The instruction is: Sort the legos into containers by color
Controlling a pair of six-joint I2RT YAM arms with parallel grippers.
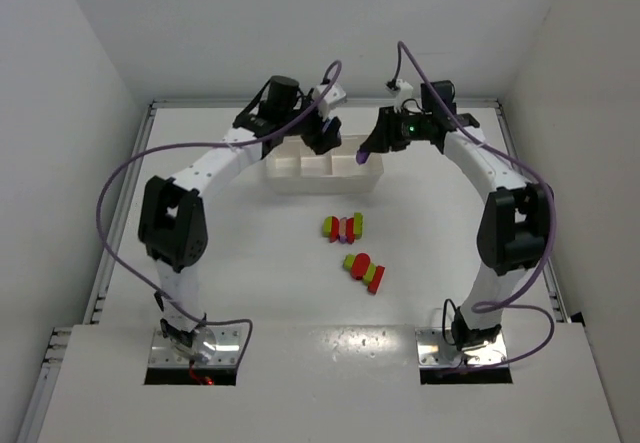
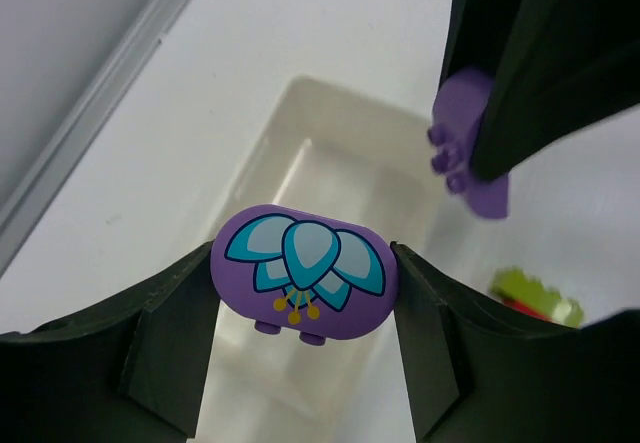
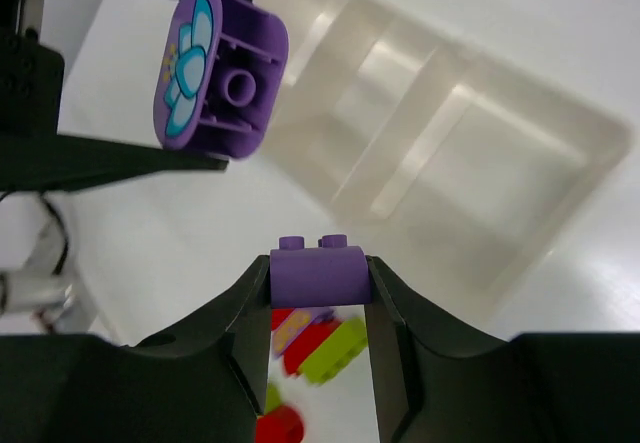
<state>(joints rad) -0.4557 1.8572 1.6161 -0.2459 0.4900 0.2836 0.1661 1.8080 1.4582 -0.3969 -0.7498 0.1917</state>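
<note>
My left gripper (image 2: 304, 275) is shut on a purple oval lego (image 2: 300, 263) printed with a blue flower, held above the middle of the white tray (image 2: 330, 168). That lego also shows in the right wrist view (image 3: 222, 68). My right gripper (image 3: 319, 278) is shut on a small purple brick (image 3: 319, 273), close over the tray's right end (image 1: 372, 171). From the left wrist, this brick (image 2: 470, 143) hangs between dark fingers (image 2: 540, 63). The tray's three compartments (image 3: 450, 153) lie below both grippers.
Two clumps of red, yellow-green and purple legos lie on the table nearer the bases, one (image 1: 343, 226) just in front of the tray, the other (image 1: 365, 271) closer still. White walls enclose the table at the back and sides.
</note>
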